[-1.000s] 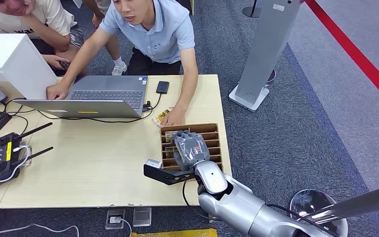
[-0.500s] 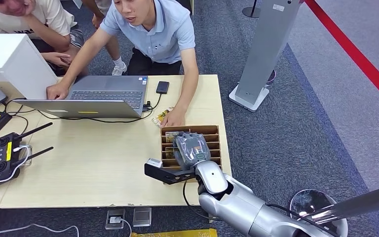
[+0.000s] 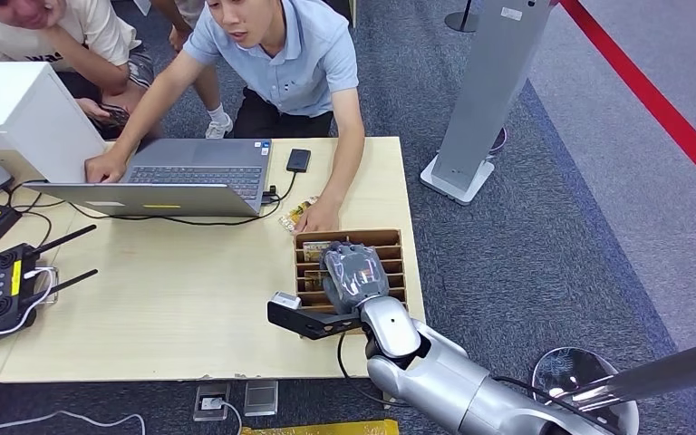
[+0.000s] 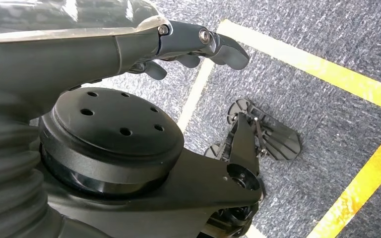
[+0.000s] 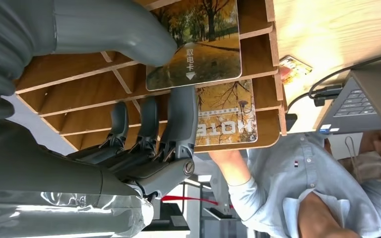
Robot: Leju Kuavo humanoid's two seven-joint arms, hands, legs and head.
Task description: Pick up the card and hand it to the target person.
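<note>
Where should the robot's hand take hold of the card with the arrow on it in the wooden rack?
By the card's free edge jutting out of the wooden rack slot. Thumb on one face, fingers on the other, coming from the open side: it is thin and flat, and dividers hide the rest.

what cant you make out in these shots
- Head view: the right hand covers the rack, hiding part of the card it reaches for.
- Right wrist view: thumb on the card and fingers behind it; whether it is truly gripped cannot be told. A second card is partly hidden by a finger.
- Left wrist view: the left hand shows its side and one whole finger, the other fingers mostly hidden behind it.
</note>
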